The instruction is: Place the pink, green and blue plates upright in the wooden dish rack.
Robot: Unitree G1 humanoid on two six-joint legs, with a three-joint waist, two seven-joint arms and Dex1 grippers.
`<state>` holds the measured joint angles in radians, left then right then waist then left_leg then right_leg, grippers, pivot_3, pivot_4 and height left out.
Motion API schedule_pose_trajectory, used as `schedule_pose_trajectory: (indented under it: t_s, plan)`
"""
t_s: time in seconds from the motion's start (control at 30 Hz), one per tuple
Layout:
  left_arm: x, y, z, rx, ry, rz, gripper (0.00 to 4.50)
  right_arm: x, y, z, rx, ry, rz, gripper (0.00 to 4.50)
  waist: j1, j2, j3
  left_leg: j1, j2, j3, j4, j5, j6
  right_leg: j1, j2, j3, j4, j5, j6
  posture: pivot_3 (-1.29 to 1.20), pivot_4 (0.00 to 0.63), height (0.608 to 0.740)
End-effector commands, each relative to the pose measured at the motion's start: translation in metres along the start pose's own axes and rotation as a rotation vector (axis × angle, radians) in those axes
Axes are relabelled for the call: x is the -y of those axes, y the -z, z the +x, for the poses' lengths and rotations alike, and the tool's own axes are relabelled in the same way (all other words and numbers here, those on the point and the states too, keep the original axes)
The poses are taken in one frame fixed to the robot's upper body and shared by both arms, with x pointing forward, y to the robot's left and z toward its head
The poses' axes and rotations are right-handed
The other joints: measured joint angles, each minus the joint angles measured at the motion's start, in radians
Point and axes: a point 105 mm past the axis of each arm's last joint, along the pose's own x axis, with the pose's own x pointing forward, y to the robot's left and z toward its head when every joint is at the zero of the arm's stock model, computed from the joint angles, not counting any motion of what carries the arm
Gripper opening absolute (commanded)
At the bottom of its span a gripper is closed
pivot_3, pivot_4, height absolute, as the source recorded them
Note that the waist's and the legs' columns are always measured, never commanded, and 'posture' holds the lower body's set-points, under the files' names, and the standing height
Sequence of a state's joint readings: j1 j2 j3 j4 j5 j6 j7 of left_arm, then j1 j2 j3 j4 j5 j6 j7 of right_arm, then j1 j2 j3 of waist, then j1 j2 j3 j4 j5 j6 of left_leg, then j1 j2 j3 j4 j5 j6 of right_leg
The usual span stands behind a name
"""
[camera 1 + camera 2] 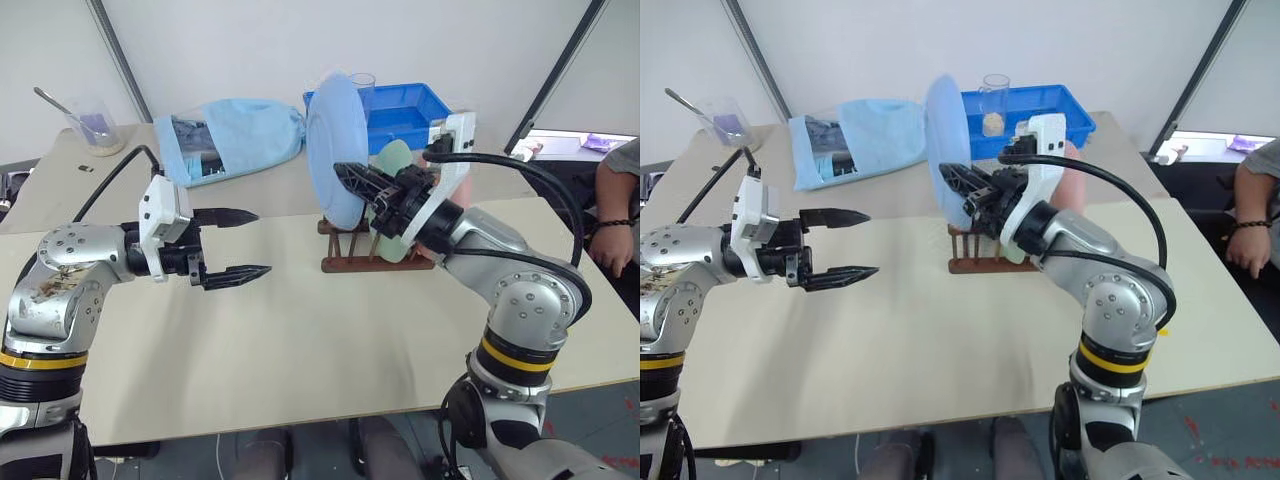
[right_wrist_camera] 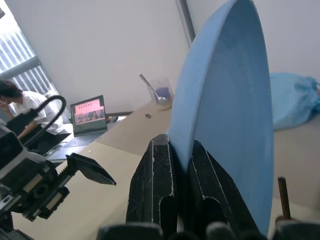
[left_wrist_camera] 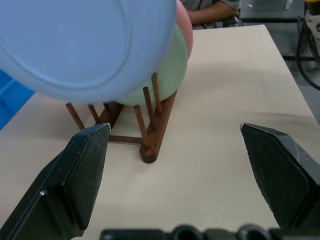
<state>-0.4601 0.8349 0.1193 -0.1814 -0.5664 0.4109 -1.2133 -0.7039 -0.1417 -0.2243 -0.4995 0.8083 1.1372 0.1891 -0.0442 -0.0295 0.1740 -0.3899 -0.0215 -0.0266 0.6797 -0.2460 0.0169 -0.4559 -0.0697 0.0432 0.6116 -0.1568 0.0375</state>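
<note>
Beige desk point(image 1: 300, 340), flat top, white wall behind; a second desk abuts it at the far side.

Item 1: small dark brown wooden dish rack point(image 1: 350, 255) with two base rails and thin upright pegs, standing on the desk slightly toward 1 o'clock from its centre.

Item 2: round pale green plate point(image 1: 392, 160), upright in the rack. Its near face is partly hidden by the arm.

Item 3: round pink plate point(image 3: 184, 25), upright just behind the green one; little more than an edge shows.

Item 4: round light blue plate point(image 1: 332, 150), on edge, tilted, at the 9 o'clock end of the rack above the pegs. Whether its lower rim sits between pegs cannot be told.

Item 5: right pincer point(image 2: 181, 165), two black fingers closed narrowly on the rim of the light blue plate, holding it.

Item 6: left pincer point(image 1: 232, 243), fingers spread wide with nothing between them, at 9 o'clock of the rack and well apart from it, pointing toward it.

Item 7: blue plastic bin point(image 1: 410, 105), rectangular, on the far desk at 12 o'clock of the rack, with a clear glass point(image 1: 993, 100) inside it.

Item 8: light blue cloth bag point(image 1: 235, 138), at 11 o'clock.

Item 9: clear cup with a spoon point(image 1: 92, 122), at 10 o'clock.

Item 10: a person's forearm point(image 1: 612, 215), at 3 o'clock past the desk edge.
</note>
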Motion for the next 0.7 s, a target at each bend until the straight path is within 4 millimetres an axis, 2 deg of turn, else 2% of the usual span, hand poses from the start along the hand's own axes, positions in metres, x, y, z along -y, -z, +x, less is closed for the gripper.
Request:
schedule_pose_trajectory:
  t_s: [0.03, 0.3, 0.63, 0.7]
  plan:
    - [-0.001, -0.010, 0.001, 0.018, 0.009, 0.057, 4.48, -0.004, -0.008, -0.004, 0.023, 0.009, -0.031, 0.00, -0.001, 0.000, 0.000, 0.000, 0.000, 0.000, 0.000, 0.000, 0.000, 0.000, 0.001, 0.000, 0.000, 0.000, 0.000, 0.00, 0.150, 0.740]
    - [0.000, -0.007, 0.003, 0.022, 0.009, 0.057, 4.48, 0.001, -0.004, -0.005, 0.013, 0.052, -0.032, 0.00, 0.000, 0.000, 0.000, 0.000, 0.003, 0.001, 0.000, 0.000, 0.000, 0.000, 0.005, 0.001, -0.001, 0.000, -0.001, 0.00, 0.150, 0.740]
    - [-0.001, -0.007, 0.005, 0.032, 0.001, 0.067, 4.48, 0.009, 0.004, 0.005, -0.033, 0.122, 0.011, 0.00, 0.000, 0.000, 0.000, 0.000, 0.005, 0.001, 0.000, 0.000, 0.000, 0.000, 0.009, 0.002, -0.001, 0.001, -0.001, 0.00, 0.150, 0.740]
    - [-0.001, -0.006, 0.006, 0.033, -0.002, 0.068, 4.50, 0.010, 0.004, 0.005, -0.033, 0.130, 0.012, 0.88, 0.000, 0.000, 0.000, 0.000, 0.005, 0.001, 0.000, 0.000, 0.000, 0.000, 0.009, 0.002, -0.001, 0.000, -0.001, 0.00, 0.150, 0.740]
